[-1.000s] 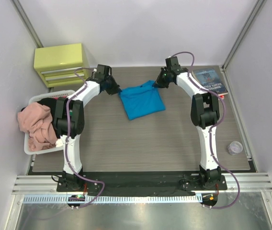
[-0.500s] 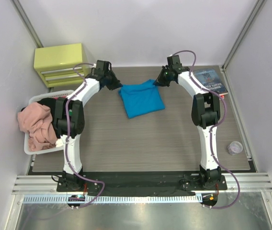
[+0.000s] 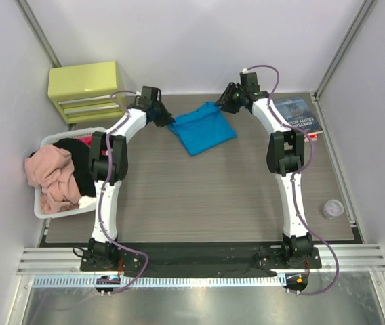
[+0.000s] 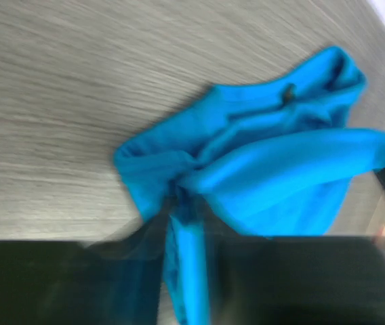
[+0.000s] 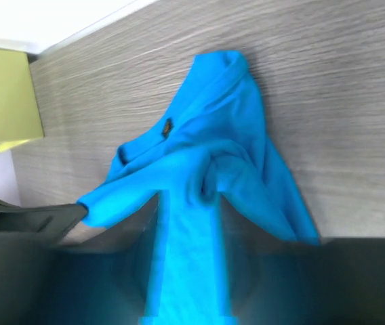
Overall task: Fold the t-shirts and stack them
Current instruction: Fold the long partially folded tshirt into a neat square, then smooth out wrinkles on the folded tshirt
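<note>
The turquoise t-shirt (image 3: 205, 134) lies at the far middle of the counter (image 3: 199, 196), a partly folded, roughly square bundle set slightly askew, with its far edge drawn up off the wood between the two arms. The left hand (image 3: 165, 118) is at the far-left corner of that edge and the right hand (image 3: 224, 106) at the far-right corner, so the held edge runs left to right and the rest of the shirt trails from it toward the arms' bases. Neither arm is nearer; each has its own end. In the left wrist view, which is blurred, a narrow bunched strip of cloth runs straight into the fingers, which look clamped on it. In the right wrist view a wider band of cloth rises in a tented ridge between the fingers, and whether they pinch it or merely flank it cannot be told. The fold looks loose, with a rumpled ridge across the top, so it probably needs setting down and smoothing. More work waits at the left: a pink shirt (image 3: 51, 176) is heaped in a white laundry basket (image 3: 57, 212) on the counter, well apart from the turquoise one. Books (image 3: 297, 115) lie just right of the right hand.
</note>
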Robot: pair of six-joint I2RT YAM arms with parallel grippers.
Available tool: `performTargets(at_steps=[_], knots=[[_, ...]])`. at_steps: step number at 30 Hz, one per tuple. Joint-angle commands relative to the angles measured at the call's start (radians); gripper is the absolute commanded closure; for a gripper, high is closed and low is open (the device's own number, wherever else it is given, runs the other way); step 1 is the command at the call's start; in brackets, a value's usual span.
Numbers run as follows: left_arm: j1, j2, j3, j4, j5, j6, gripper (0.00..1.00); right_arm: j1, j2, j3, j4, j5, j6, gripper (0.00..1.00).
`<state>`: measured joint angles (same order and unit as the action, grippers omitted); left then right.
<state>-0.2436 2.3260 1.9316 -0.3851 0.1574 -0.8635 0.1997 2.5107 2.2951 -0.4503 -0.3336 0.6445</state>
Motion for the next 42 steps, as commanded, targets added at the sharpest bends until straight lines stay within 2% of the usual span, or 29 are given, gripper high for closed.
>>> performTargets(at_steps=[1,2,4,5,6,8,11,13,17,18,19,20,21,22,23,24,25,26,30,36,42], knots=[[0.018,0.004,0.090,-0.020,-0.032,0.011,0.42,-0.009,0.036,0.130,0.042,-0.076,-0.026,0.40],[0.018,0.004,0.111,-0.035,-0.030,0.032,0.24,-0.013,0.028,0.138,0.044,-0.079,-0.034,0.34],[0.020,-0.013,0.165,-0.081,-0.035,0.056,0.12,-0.025,-0.021,0.130,0.045,-0.079,-0.055,0.26],[0.020,-0.026,0.176,-0.092,-0.033,0.067,0.00,-0.028,-0.044,0.121,0.044,-0.085,-0.063,0.23],[0.020,-0.048,0.172,-0.098,-0.029,0.081,0.00,-0.031,-0.067,0.106,0.042,-0.087,-0.086,0.19],[0.018,-0.135,0.141,-0.092,-0.009,0.090,0.00,-0.031,-0.154,0.025,0.059,-0.085,-0.091,0.18],[0.000,-0.274,-0.012,0.023,0.051,0.049,0.00,-0.028,-0.278,-0.144,0.154,-0.136,-0.053,0.15],[-0.031,-0.309,-0.130,0.155,0.106,-0.003,0.00,-0.022,-0.332,-0.292,0.203,-0.134,-0.042,0.14],[-0.095,-0.271,-0.143,0.296,0.148,-0.020,0.01,-0.025,-0.456,-0.509,0.191,0.091,0.006,0.12],[-0.102,-0.226,-0.135,0.333,0.157,-0.034,0.04,-0.025,-0.490,-0.551,0.191,0.155,0.009,0.17],[-0.106,-0.203,-0.123,0.365,0.169,-0.078,0.10,-0.025,-0.498,-0.622,0.199,0.168,0.009,0.20],[-0.108,-0.179,-0.097,0.452,0.191,-0.112,0.12,-0.025,-0.501,-0.652,0.223,0.169,0.009,0.23],[-0.109,-0.118,-0.080,0.495,0.203,-0.139,0.14,-0.025,-0.492,-0.687,0.232,0.165,0.014,0.41],[-0.111,-0.090,-0.062,0.530,0.206,-0.167,0.21,-0.025,-0.484,-0.700,0.246,0.156,0.017,0.51],[-0.112,-0.056,-0.022,0.602,0.220,-0.222,0.24,-0.025,-0.468,-0.704,0.271,0.148,0.023,0.58],[-0.118,-0.001,0.001,0.632,0.223,-0.239,0.26,-0.025,-0.454,-0.694,0.278,0.136,0.023,0.70],[-0.120,0.027,0.026,0.646,0.223,-0.256,0.34,-0.025,-0.416,-0.682,0.280,0.124,0.024,0.80],[-0.123,0.051,0.076,0.658,0.223,-0.284,0.39,-0.023,-0.400,-0.666,0.280,0.116,0.027,0.84],[-0.129,0.137,0.145,0.673,0.229,-0.339,0.52,-0.022,-0.337,-0.582,0.279,0.084,0.027,0.84],[-0.141,0.256,0.191,0.741,0.246,-0.434,0.54,-0.017,-0.263,-0.569,0.280,0.068,0.035,0.84],[-0.149,0.312,0.240,0.700,0.180,-0.394,0.51,-0.006,-0.263,-0.635,0.280,0.111,0.017,0.84]])
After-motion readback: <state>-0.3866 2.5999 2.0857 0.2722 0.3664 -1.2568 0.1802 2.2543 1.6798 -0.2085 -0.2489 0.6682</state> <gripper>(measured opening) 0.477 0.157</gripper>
